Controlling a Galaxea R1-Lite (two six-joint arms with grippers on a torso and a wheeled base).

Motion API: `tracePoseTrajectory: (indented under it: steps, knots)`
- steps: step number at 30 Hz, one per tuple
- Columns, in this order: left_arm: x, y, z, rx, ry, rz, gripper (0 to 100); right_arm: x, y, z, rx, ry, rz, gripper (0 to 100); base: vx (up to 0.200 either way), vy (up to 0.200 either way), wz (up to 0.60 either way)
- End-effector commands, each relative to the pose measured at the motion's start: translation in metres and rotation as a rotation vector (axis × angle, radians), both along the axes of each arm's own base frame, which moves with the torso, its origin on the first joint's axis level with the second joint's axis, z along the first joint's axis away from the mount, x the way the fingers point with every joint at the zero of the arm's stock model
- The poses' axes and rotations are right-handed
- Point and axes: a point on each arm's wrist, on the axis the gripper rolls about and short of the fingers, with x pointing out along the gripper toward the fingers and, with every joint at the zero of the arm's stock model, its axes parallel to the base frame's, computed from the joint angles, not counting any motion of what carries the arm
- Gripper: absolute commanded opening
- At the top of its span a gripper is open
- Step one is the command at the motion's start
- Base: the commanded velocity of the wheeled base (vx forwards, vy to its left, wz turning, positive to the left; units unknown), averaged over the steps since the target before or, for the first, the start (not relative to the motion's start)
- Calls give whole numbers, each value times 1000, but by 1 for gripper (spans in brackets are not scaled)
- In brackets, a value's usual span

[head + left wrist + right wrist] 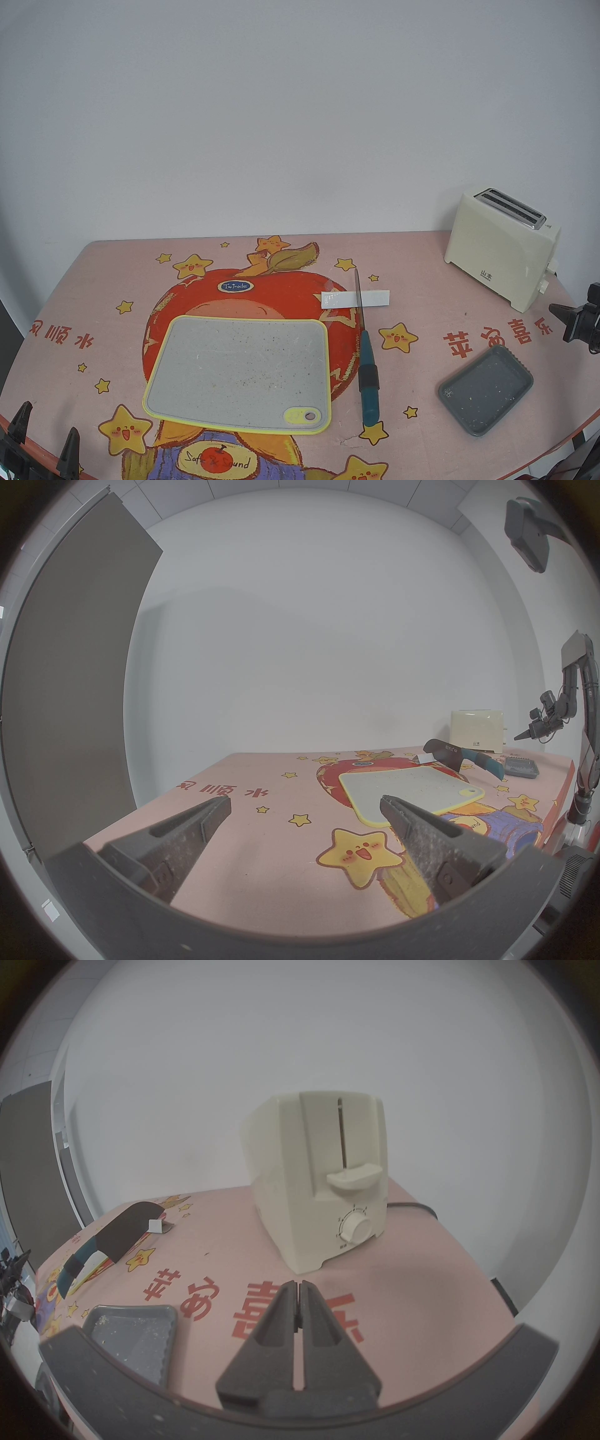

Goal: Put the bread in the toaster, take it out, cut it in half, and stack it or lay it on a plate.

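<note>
The toaster (500,250) stands at the far right of the bench (100,275), slots up, its side lever (353,1177) facing the right claw (299,1285). The right claw is clenched, fingers pressed together, holding nothing, and hovers just in front of the toaster. The grey plate (486,389) lies near the front right. The cutting board (240,372) lies at the centre. The knife (367,369) lies just to the right of the board, its blade crossing a white rest (355,299). The left claw (305,802) is released, fingers spread wide, over the near-left bench corner.
</note>
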Motion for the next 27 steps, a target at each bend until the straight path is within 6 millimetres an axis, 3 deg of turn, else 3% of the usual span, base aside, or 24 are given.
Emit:
tracePoseTrajectory:
  steps: [1,14,21,27]
  knots:
    - [0,0,-5,0,5,1,100,7,-7,-17,25,34,-7,0,0,0,0]
    - [0,0,-5,0,5,1,100,19,-11,-29,41,15,6,0,0,0,0]
    - [0,0,-5,0,5,1,100,10,-2,-9,37,-55,36,0,0,0,0]
    - [0,0,-5,0,5,1,100,12,-3,-7,24,-66,33,0,0,0,0]
